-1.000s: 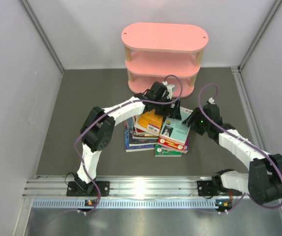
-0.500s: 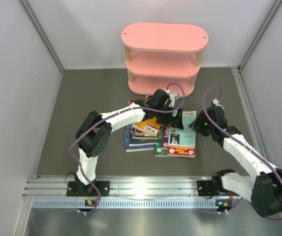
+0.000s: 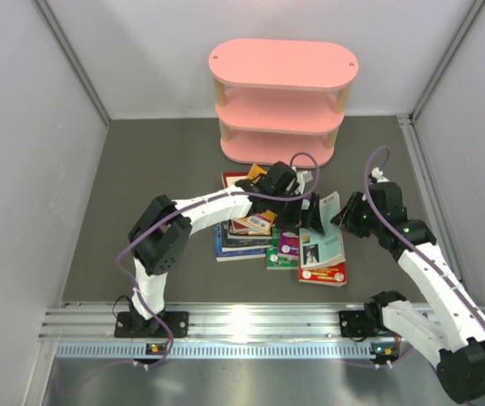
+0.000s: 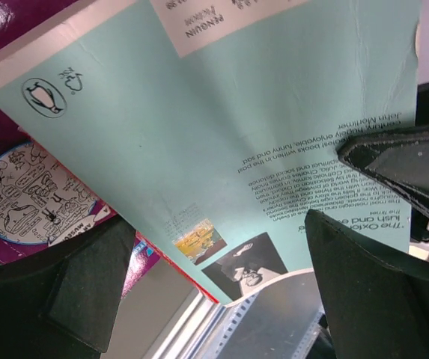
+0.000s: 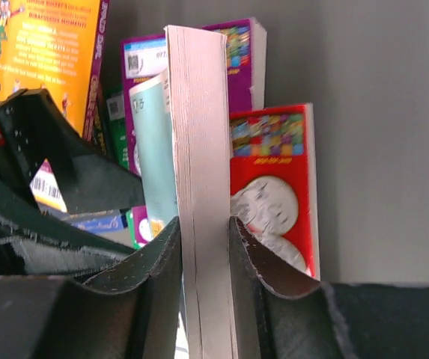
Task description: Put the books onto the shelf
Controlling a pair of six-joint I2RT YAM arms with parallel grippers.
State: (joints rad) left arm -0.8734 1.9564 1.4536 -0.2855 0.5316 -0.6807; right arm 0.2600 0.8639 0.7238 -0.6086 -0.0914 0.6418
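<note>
The pink shelf (image 3: 284, 93) stands at the back of the mat. The books (image 3: 246, 233) lie in a loose pile in front of it. My right gripper (image 3: 348, 216) (image 5: 204, 239) is shut on the page edge of a teal book (image 3: 320, 237) (image 5: 153, 142), which stands tilted on its side edge. Beside it, a red book (image 3: 330, 272) (image 5: 274, 187) lies flat. My left gripper (image 3: 306, 215) (image 4: 214, 292) is open just left of the teal book. The teal book's back cover (image 4: 236, 127) fills that wrist view, with nothing between the fingers (image 4: 87, 284).
Orange (image 5: 49, 45) and purple (image 5: 238, 60) books lie in the pile behind the held one. A purple cover (image 4: 27, 187) shows under the teal book. Grey walls close in the mat on three sides, and a metal rail (image 3: 250, 326) runs along the near edge.
My right gripper closed on the teal book, drew it right and nearer, and tipped it up on edge. My left gripper shifted slightly right, staying open.
</note>
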